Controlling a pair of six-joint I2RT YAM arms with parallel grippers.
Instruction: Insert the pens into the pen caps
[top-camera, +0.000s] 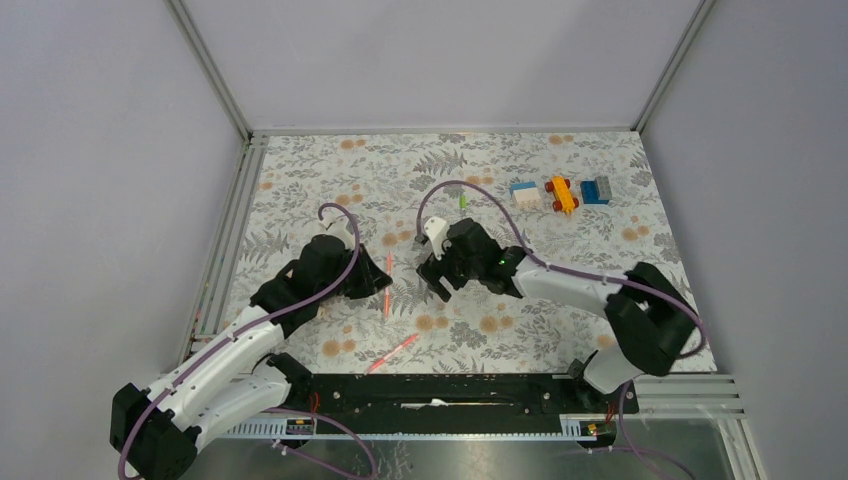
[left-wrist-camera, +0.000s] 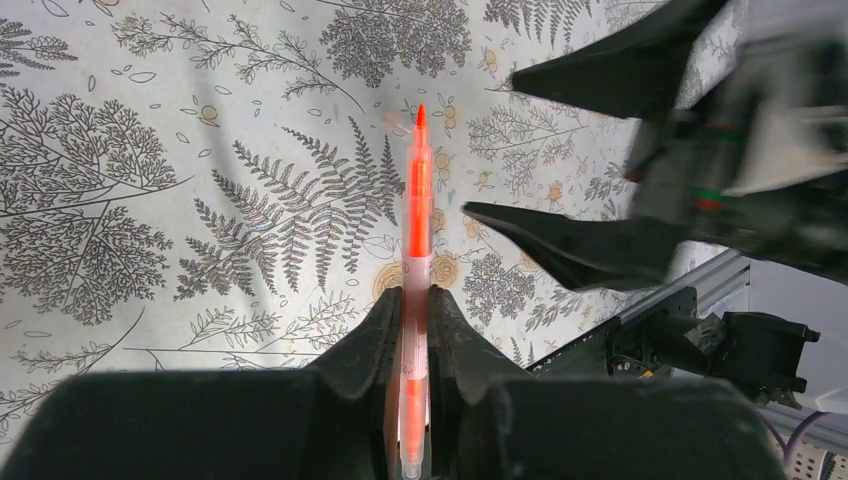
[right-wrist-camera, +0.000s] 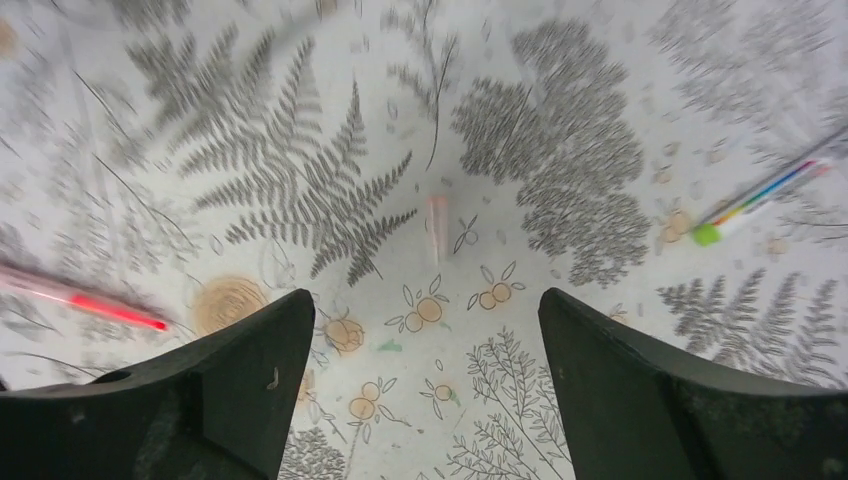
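Observation:
My left gripper (top-camera: 383, 283) (left-wrist-camera: 415, 293) is shut on a pink-red pen (left-wrist-camera: 417, 200), whose bare tip points away from the jaws over the floral mat. In the top view this pen (top-camera: 388, 290) lies roughly front to back between my two grippers. My right gripper (right-wrist-camera: 425, 310) is open and empty, hovering over the mat. A short pale pink cap (right-wrist-camera: 437, 226) lies just beyond its jaws. The white pen with a green end (right-wrist-camera: 752, 200) lies at the right of the right wrist view, and shows in the top view (top-camera: 462, 200). A second pink pen (top-camera: 392, 352) lies near the front rail.
Toy blocks stand at the back right: a blue-white one (top-camera: 524, 193), a yellow-red one (top-camera: 561, 193) and a blue-grey one (top-camera: 596, 190). A black rail (top-camera: 450, 390) runs along the near edge. Metal frame posts bound the mat on the left and right.

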